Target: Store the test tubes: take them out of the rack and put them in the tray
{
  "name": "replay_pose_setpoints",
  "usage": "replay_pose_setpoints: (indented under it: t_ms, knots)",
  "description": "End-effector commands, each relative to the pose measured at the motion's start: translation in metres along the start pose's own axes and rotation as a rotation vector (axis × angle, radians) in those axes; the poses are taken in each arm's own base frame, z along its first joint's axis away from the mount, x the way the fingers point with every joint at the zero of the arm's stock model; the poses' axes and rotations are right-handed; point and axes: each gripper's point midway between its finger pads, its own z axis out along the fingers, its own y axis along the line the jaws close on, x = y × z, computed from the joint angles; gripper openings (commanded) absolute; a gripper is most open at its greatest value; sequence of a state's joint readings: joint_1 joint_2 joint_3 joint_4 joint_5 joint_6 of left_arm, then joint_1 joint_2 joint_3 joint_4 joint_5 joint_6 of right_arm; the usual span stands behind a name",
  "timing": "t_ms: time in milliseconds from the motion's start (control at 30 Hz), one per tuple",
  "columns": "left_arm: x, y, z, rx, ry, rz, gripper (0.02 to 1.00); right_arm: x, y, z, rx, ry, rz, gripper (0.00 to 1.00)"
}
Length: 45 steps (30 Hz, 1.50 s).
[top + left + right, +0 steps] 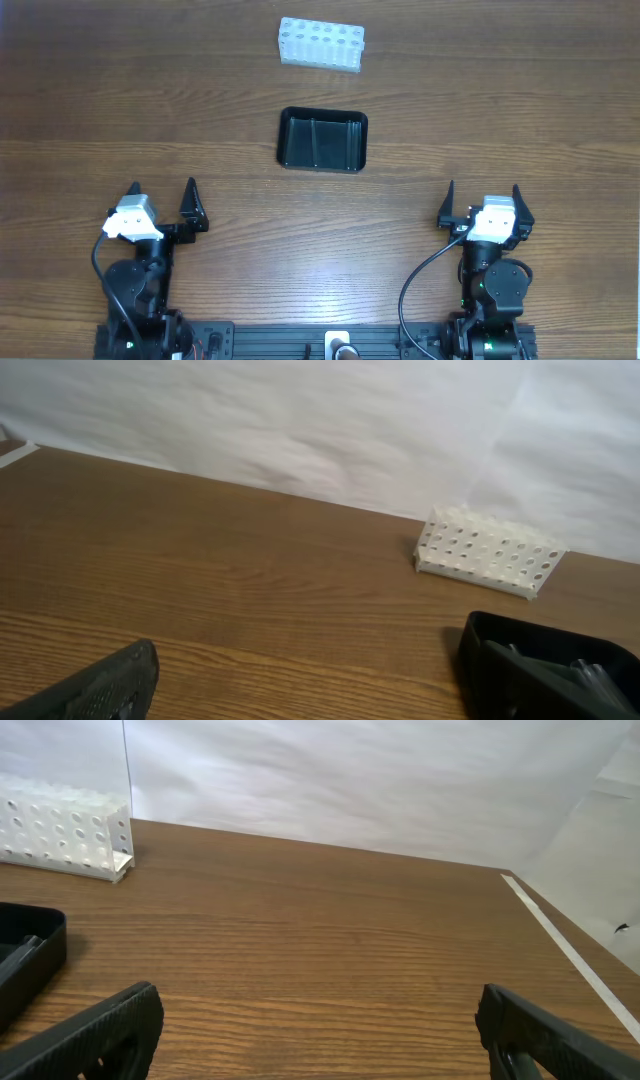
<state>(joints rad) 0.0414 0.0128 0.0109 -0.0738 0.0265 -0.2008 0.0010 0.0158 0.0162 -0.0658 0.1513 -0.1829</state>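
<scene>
Tray (283, 140) is your landmark. Rack (320, 45) stands just beyond it, apart, with wood-grain table (500, 100) between. Left gripper (162, 187) and right gripper (484, 188) sit well short of the tray, one to each side, fingers spread wide. Whether tubes stand in the rack you cannot tell.

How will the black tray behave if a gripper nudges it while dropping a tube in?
The tray looks like thin, shallow plastic, so probably light. Nothing visible fixes it to the smooth wooden table, so it would likely slide rather than tip. Its low, wide shape should keep it flat.
</scene>
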Motion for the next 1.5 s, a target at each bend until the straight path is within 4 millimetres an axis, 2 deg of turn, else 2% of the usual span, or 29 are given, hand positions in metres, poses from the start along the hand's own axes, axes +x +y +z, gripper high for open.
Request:
replay_pose_setpoints:
  t_ms: [33,133,300,700,1500]
  knots:
    - [0.0015,0.0012,0.0,-0.005,0.0,0.014,0.998,0.0014,0.0038,0.0,-0.016,-0.006,0.002,0.993]
    - [0.0013,0.0011,0.0,-0.005,0.0,0.014,0.998,0.0015,0.0036,0.0,-0.015,-0.005,0.003,0.993]
    - [0.0014,0.0011,0.0,-0.004,0.0,0.014,0.998,0.0014,0.0059,0.0,-0.029,-0.004,0.174,0.991]
    - [0.0014,0.0011,0.0,-0.004,0.0,0.014,0.998,0.0011,0.012,-0.0003,-0.064,-0.004,0.175,0.991]
    - [0.0015,0.0011,0.0,-0.004,0.0,0.014,0.996,0.001,0.0112,-0.0003,-0.06,-0.005,0.175,0.993]
